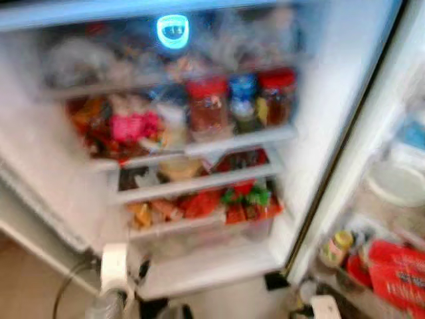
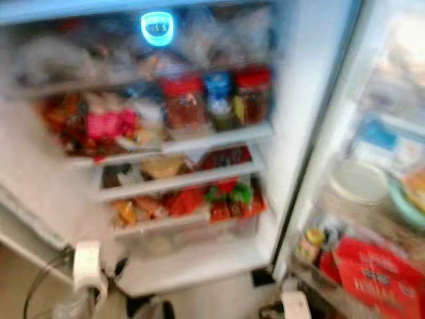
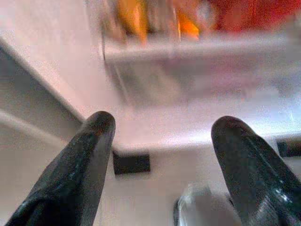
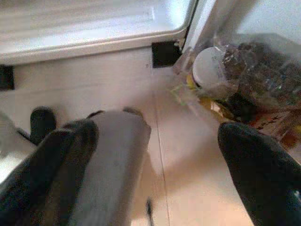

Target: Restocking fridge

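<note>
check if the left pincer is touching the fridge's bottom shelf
Apart. In the left wrist view the left pincer is open, and floor shows between its black fingers below the edge of the white bottom shelf, which the tips overlap in the view.

Fridge (image 1: 319,133) interior of smooth glossy white plastic, red-lidded clear jars (image 1: 207,106) at 12 o'clock, glossy red packaging (image 1: 398,276) at 4 o'clock, gripper fingers (image 3: 89,169) shiny black, floor (image 4: 188,165) smooth, pale, matt

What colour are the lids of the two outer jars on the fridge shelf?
Red, on both outer jars; the middle jar looks blue. Clearest in the left eye view.
</note>
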### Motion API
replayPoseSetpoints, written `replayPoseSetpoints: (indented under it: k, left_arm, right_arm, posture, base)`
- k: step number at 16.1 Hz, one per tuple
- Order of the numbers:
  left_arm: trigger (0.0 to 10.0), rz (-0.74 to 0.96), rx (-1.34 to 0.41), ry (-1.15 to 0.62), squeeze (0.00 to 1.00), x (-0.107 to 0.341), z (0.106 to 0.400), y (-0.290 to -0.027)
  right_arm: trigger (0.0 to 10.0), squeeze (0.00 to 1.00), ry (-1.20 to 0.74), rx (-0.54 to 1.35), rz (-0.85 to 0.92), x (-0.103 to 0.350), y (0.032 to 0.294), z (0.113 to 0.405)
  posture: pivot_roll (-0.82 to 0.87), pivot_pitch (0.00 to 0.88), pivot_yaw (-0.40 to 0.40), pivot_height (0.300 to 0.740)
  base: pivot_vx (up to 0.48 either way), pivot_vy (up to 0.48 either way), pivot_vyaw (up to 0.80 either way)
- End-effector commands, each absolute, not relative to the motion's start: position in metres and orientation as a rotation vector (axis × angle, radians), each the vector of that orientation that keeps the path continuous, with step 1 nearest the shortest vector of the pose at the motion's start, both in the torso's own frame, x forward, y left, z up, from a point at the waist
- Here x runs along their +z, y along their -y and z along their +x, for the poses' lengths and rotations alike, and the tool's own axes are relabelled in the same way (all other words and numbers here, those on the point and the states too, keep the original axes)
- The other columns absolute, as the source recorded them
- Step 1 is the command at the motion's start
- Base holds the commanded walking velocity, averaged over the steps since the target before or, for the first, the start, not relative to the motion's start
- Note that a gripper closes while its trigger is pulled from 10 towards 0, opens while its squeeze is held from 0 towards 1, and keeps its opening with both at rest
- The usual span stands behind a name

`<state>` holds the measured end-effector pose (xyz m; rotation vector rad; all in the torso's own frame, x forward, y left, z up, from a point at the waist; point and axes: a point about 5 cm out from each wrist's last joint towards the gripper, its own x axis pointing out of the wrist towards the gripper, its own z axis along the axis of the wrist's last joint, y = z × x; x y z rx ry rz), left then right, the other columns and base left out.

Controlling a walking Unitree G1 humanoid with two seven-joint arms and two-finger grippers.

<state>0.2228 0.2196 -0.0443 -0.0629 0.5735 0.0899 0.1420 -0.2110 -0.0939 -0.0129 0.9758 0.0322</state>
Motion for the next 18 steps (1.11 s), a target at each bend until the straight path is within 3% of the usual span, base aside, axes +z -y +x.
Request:
replayPoseSetpoints:
  k: [1, 12, 18]
  left_arm:
    - [10.0, -0.063, 0.097, -0.584, 0.0, -0.044, 0.224, -0.221]
    - [10.0, -0.064, 0.125, -0.773, 0.0, -0.067, 0.195, -0.227]
    - [10.0, -0.061, 0.184, -0.924, 0.0, -0.08, 0.15, -0.259]
  right_arm:
    - [10.0, 0.0, -1.051, 0.045, -0.003, -0.102, 0.205, 0.125]
    - [10.0, 0.0, -1.057, 0.045, 0.009, -0.103, 0.199, 0.124]
    - [10.0, 0.0, -1.062, 0.047, 0.008, -0.104, 0.2, 0.123]
  posture:
    - [-0.17, 0.0, 0.063, 0.653]
    - [-0.18, 0.0, 0.083, 0.653]
    - [-0.17, 0.0, 0.076, 0.653]
  base:
    - [-0.255, 0.0, 0.0]
    - [-0.265, 0.0, 0.0]
    - [-0.223, 0.0, 0.0]
